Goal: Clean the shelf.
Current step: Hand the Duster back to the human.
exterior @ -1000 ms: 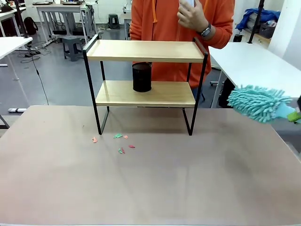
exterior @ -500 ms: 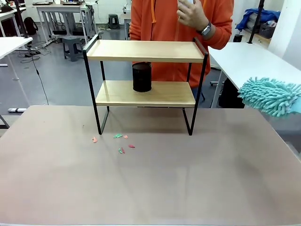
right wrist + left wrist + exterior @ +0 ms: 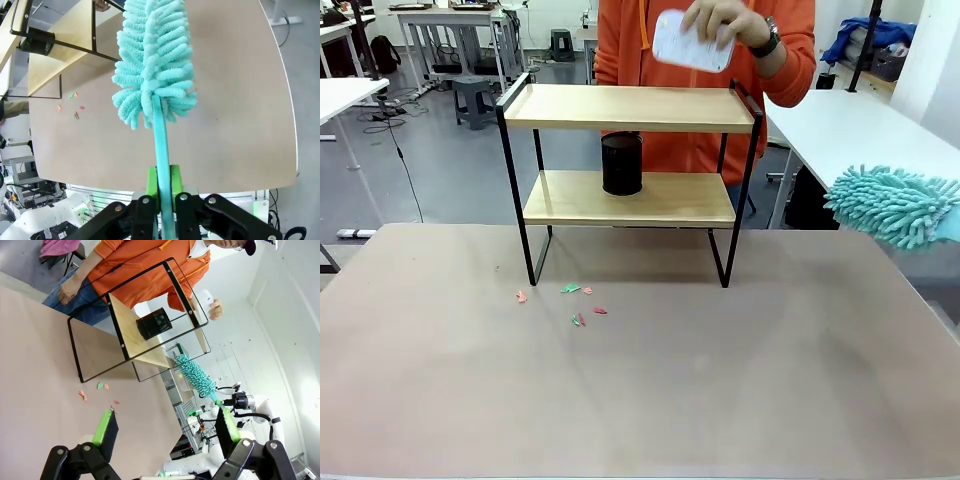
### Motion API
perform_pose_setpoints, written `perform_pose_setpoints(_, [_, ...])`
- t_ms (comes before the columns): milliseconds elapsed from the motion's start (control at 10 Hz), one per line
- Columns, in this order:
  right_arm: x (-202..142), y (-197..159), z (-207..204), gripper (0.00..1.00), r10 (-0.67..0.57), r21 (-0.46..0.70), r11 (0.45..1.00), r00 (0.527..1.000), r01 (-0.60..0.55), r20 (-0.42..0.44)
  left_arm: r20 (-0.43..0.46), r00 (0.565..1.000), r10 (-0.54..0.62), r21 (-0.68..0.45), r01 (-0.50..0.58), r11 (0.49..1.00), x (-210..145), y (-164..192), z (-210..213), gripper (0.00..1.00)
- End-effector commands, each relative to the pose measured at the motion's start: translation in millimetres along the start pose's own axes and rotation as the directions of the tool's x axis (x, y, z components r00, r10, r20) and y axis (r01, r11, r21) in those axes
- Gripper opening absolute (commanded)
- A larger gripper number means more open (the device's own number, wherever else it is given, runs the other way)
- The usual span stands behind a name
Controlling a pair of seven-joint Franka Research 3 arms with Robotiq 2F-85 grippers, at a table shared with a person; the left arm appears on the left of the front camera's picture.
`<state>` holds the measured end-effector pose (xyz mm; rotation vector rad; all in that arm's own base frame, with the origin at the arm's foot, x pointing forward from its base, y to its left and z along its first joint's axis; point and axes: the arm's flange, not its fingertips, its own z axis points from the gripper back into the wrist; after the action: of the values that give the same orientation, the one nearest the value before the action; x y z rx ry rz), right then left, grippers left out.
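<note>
The shelf (image 3: 630,108) stands at the table's far side, two wooden boards in a black frame, also seen tilted in the left wrist view (image 3: 132,335) and at the top left of the right wrist view (image 3: 55,45). A black mesh cup (image 3: 621,163) sits on its lower board. My right gripper (image 3: 161,186) is shut on the handle of a teal fluffy duster (image 3: 152,60), held up at the right edge (image 3: 895,205), apart from the shelf. My left gripper (image 3: 165,422) hangs open above the table. A person's hand holds a white object (image 3: 692,42) over the top board.
Small red and green scraps (image 3: 575,300) lie on the brown table (image 3: 640,380) in front of the shelf's left legs. A person in orange stands behind the shelf. A white table (image 3: 860,130) stands at the right.
The duster has moved right and slightly up, toward the picture's edge. The person's hand has lowered a white object over the shelf's top board.
</note>
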<state>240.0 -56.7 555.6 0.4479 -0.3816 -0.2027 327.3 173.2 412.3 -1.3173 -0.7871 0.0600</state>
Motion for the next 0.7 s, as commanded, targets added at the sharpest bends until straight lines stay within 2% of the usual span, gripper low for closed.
perform_pose_setpoints(0, [0.0, 0.0, 0.0, 0.12, 0.000, 0.000, 1.000, 1.000, 0.000, 0.000, 0.006, 1.000, -0.017, -0.010, 0.017, 1.000, -8.3, -3.6, -2.6, 1.00])
perform_pose_setpoints(100, [13.0, -16.7, 6.6, 0.12, -0.034, 0.050, 0.998, 0.999, 0.032, 0.040, 0.000, 1.000, 0.000, 0.000, 0.000, 1.000, 0.0, 0.0, 0.0, 1.00])
perform_pose_setpoints(200, [35.0, -15.6, 32.6, 0.12, 0.028, 0.139, 0.989, 0.989, -0.048, 0.145, -0.150, 0.984, -0.095, -0.119, 0.077, 0.990, 9.3, -23.9, -20.8, 1.00])
perform_pose_setpoints(300, [54.3, -8.8, 71.1, 0.12, 0.063, 0.181, 0.976, 0.955, -0.119, 0.289, -0.240, 0.949, -0.203, -0.244, 0.143, 0.959, 15.6, -55.6, -39.0, 1.00])
perform_pose_setpoints(400, [60.3, 7.4, 103.2, 0.12, 0.154, 0.206, 0.947, 0.911, -0.247, 0.383, -0.293, 0.907, -0.302, -0.346, 0.194, 0.918, 17.4, -86.1, -55.2, 1.00])
perform_pose_setpoints(500, [58.8, 29.7, 120.3, 0.12, 0.348, 0.249, 0.856, 0.861, -0.454, 0.372, -0.351, 0.867, -0.353, -0.455, 0.171, 0.874, 16.4, -112.8, -76.0, 1.00])
perform_pose_setpoints(600, [54.1, 44.6, 123.0, 0.12, 0.500, 0.308, 0.738, 0.793, -0.600, 0.348, -0.382, 0.839, -0.387, -0.475, 0.180, 0.861, 12.3, -126.7, -97.5, 1.00])
